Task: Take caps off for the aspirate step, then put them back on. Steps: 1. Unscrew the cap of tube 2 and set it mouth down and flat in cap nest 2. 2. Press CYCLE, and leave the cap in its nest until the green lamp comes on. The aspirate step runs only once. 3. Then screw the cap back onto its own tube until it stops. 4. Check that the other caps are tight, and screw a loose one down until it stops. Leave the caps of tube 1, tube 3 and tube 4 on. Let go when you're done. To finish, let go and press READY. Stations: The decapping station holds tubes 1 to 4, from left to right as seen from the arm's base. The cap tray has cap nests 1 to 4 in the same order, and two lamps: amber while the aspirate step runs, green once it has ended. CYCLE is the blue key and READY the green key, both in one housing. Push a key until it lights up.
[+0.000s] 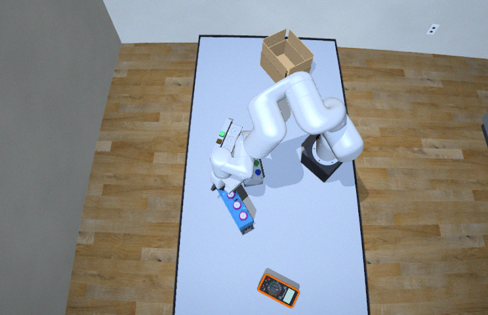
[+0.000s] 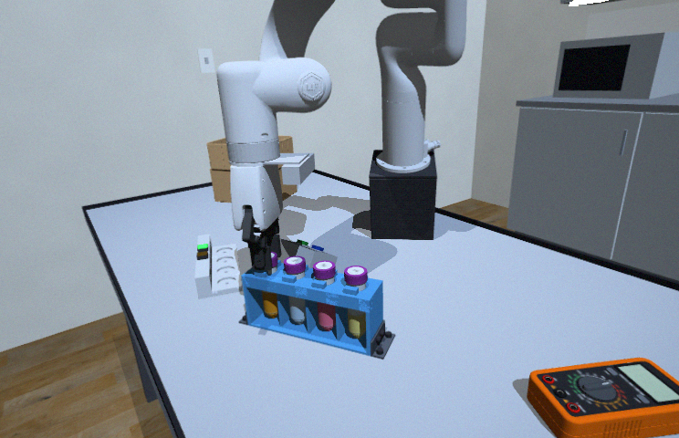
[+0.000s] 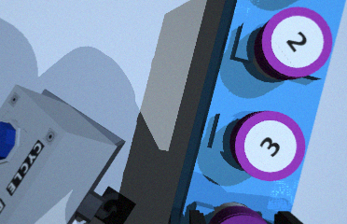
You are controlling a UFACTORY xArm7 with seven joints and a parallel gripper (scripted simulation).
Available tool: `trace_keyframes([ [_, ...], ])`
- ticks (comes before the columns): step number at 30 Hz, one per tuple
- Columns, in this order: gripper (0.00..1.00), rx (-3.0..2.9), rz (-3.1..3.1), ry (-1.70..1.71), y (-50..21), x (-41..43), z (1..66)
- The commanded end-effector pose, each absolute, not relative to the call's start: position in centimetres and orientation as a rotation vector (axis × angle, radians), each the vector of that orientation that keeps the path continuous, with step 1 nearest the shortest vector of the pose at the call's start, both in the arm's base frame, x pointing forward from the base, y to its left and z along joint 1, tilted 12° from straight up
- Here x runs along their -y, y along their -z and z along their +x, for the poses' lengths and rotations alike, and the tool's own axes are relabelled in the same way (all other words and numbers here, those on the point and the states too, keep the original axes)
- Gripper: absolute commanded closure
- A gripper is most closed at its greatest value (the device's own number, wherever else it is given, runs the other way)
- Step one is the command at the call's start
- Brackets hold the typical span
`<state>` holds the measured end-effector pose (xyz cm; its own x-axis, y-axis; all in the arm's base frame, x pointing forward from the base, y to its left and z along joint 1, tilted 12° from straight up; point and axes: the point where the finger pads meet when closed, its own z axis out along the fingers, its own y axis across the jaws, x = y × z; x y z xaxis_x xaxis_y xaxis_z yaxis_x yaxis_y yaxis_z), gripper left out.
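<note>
Item: cap of tube 2, purple with a white numbered top. It is seated on its tube in the blue decapping station, two places along the station from the gripper.

Gripper: pointing down over the station's tube 4 end, fingers about half apart astride cap 4. Whether the pads touch that cap cannot be told.

Between the gripper and cap 2: cap 3, on its tube. Cap 1 is at the station's far end.

Beside the station:
- Grey key housing with the blue CYCLE key.
- White cap tray, green lamp lit.

Well apart from the station: orange multimeter and cardboard box.

Obscured: from above, the arm covers cap 4 and part of the tray. The wrist view cuts off cap 4 and the CYCLE key.
</note>
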<state>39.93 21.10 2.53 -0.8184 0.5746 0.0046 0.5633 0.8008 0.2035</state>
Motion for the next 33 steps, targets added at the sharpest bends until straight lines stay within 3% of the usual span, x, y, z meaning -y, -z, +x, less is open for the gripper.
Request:
trace_keyframes([
  [1, 1.0, -2.924, 0.925, -0.306, -2.64, -21.14, 40.05],
  [14, 1.0, -2.924, 0.925, -0.307, -2.63, -21.14, 40.05],
  [33, 1.0, -2.755, 1.422, -0.321, -2.63, -21.14, 40.05],
])
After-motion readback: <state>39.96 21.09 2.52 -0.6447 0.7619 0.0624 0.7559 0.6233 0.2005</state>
